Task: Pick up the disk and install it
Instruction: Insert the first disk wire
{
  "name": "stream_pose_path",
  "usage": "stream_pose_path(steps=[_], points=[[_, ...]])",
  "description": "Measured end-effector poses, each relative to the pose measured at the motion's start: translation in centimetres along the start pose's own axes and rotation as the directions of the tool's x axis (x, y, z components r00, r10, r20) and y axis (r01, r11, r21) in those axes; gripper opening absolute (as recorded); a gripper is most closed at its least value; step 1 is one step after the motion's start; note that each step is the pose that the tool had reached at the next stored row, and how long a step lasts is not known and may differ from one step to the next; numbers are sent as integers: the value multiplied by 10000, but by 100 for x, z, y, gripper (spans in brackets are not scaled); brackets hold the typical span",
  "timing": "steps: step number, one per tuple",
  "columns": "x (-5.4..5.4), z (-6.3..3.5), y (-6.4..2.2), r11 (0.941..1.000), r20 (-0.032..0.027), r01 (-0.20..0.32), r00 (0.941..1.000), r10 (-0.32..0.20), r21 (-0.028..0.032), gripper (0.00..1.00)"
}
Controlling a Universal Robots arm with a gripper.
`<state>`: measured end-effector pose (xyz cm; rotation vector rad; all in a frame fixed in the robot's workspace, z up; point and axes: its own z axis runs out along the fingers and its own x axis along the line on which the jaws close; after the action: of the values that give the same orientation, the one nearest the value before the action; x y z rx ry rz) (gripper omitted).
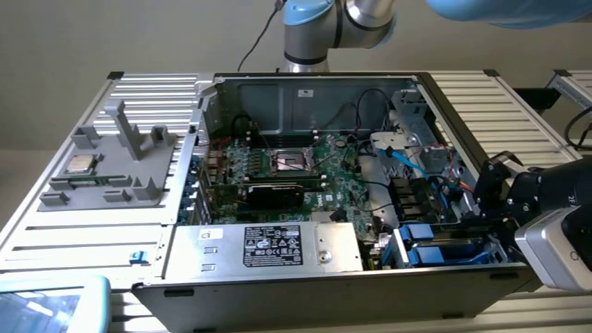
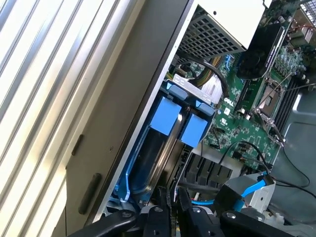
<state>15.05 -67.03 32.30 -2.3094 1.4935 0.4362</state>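
The disk (image 1: 431, 244) sits edge-up in the drive bay at the near corner of the open computer case (image 1: 306, 97), on the exterior view's right. Its bright blue frame (image 2: 166, 116) and grey metal edge (image 2: 161, 153) run along the case's side wall. My gripper (image 1: 487, 202) hangs over that wall right beside the bay. In the wrist view its black fingertips (image 2: 161, 203) stand close together at the disk's near end, gripper (image 2: 173, 201) shut with only a thin slit between them. Whether they touch the disk I cannot tell.
A silver box with a black label (image 1: 270, 245) fills the case's near side, with the green motherboard (image 1: 306, 173) behind it. Blue cables (image 1: 407, 158) loop beside the bay. A grey fixture (image 1: 111, 166) holding a small silver chip (image 1: 80, 164) lies on the ribbed table at the exterior view's left.
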Motion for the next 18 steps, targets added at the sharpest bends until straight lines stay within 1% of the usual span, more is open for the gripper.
stream_pose_path(steps=[2, 5, 7, 8, 10, 11, 12, 14, 15, 18], points=[[0, 0, 0, 10000, 0, 0, 10000, 0, 0, 17], [-2, 1, -1, 10000, -5, 0, 10000, 0, -2, 16], [-14, -6, -5, 10000, -32, -2, 10000, 2, -13, 16], [-30, -20, -11, 10000, -75, -5, 10000, 5, -30, 16], [-64, -53, -23, 10000, -190, -14, 9998, 12, -78, 16], [-81, -62, -30, 9999, -261, -19, 9997, 16, -109, 16], [-99, -71, -37, 9999, -349, -25, 9994, 20, -145, 16], [-132, -87, -50, 9998, -506, -37, 9987, 27, -208, 16], [-150, -97, -57, 9997, -577, -43, 9983, 29, -237, 16], [-210, -136, -80, 9995, -767, -58, 9970, 34, -312, 16]])
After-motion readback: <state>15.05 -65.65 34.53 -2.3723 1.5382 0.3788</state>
